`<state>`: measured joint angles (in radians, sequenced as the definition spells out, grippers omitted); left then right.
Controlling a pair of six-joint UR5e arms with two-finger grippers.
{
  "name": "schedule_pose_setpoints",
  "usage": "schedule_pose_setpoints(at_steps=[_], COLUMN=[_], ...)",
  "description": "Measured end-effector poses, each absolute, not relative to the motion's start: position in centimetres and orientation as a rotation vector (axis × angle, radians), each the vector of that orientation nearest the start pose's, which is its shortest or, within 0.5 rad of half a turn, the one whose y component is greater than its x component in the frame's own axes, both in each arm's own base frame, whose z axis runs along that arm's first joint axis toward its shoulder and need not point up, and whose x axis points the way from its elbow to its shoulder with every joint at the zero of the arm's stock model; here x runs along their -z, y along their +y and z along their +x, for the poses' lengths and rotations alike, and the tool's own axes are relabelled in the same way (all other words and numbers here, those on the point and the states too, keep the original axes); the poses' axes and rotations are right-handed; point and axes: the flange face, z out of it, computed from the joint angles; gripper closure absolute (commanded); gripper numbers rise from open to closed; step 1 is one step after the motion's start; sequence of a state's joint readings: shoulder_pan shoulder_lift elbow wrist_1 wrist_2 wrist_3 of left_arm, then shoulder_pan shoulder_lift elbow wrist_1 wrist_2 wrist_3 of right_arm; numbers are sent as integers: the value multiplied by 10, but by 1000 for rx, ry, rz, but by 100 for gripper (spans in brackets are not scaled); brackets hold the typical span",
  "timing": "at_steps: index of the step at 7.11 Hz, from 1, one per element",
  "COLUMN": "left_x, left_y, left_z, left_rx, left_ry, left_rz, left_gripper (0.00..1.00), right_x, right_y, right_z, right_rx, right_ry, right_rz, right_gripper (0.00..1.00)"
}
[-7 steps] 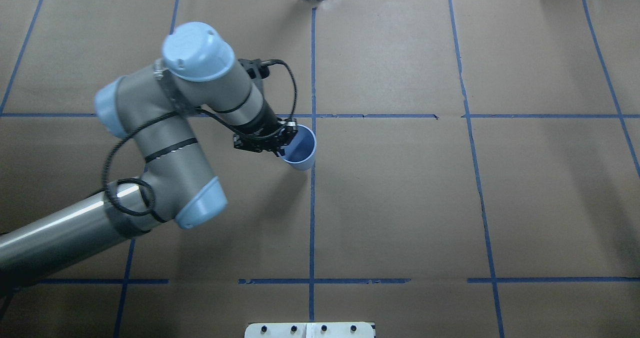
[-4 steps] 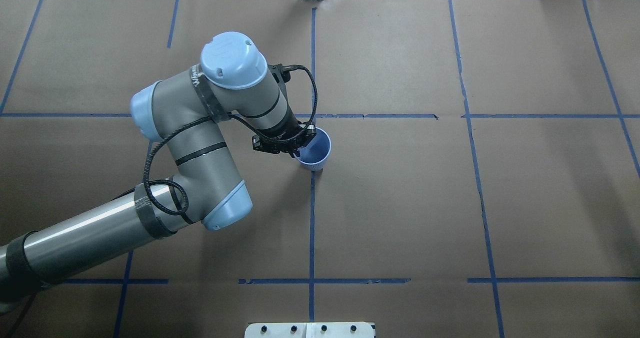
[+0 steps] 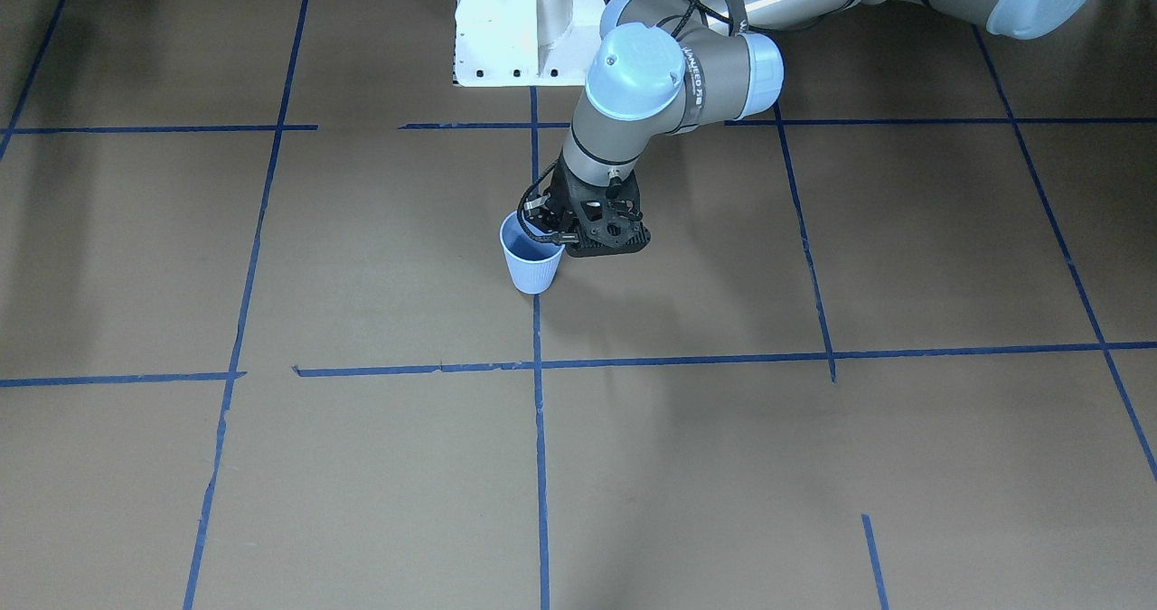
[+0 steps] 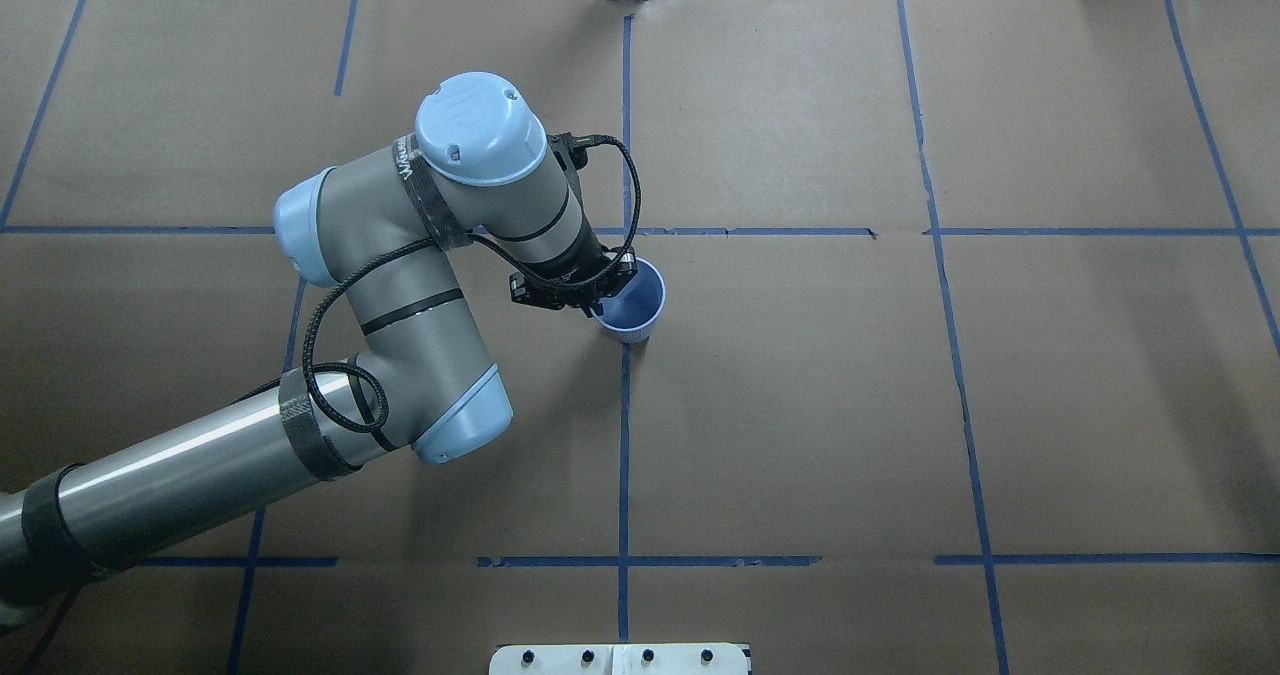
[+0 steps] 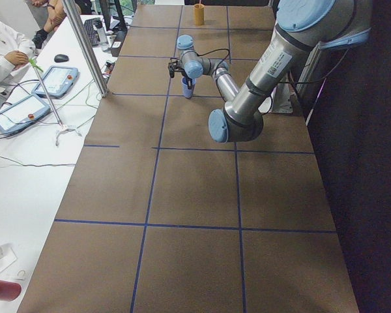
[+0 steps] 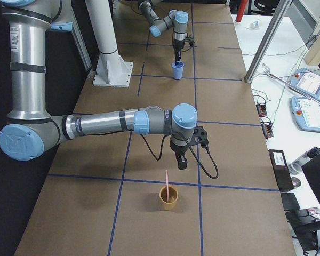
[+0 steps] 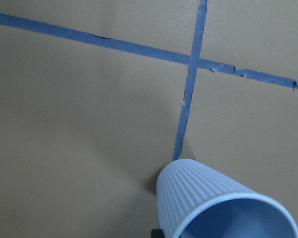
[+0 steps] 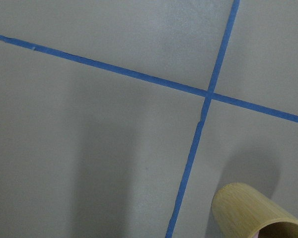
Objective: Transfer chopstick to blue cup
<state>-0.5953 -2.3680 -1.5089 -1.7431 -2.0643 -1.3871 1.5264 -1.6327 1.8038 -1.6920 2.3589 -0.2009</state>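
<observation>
The blue cup point(image 4: 635, 300) stands upright near the table's point(image 4: 800, 405) middle, the left gripper point(image 4: 596, 305) clamped on its rim. Toward the table's right end the chopstick point(image 6: 167, 180) stands almost vertical in a bamboo cup point(image 6: 168, 198), its lower part hidden; the right gripper point(image 6: 181, 163) hangs near it, and its jaws are wide apart.

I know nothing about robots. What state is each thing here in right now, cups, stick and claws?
Light-blue ribbed cup: upright, empty, held at its rim.
Left gripper: shut on that cup's rim.
Pale-pink chopstick: standing in the tan bamboo cup, unheld.
Right gripper: near the chopstick, not touching; wide open.
</observation>
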Motion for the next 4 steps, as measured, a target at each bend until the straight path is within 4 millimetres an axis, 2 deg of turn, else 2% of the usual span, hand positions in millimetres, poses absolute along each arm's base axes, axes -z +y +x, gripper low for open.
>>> schedule_pose_setpoints(at_steps=[1,3,4], left_x=[-174,-166,-155], left_y=[-478,-477,-477], left_z=[553,544,521], left_rx=[154,158,165], left_ry=[992,1009,1042], left_rz=[-85,-75,-54], left_gripper=[0,0,0], right_x=[-585,-585,-583], right_y=[-466,-466,-466], right_z=[42,42,42], right_rx=[251,243,232], right_ry=[-783,-784,-784], right_rz=[108,105,104], right_gripper=[0,0,0])
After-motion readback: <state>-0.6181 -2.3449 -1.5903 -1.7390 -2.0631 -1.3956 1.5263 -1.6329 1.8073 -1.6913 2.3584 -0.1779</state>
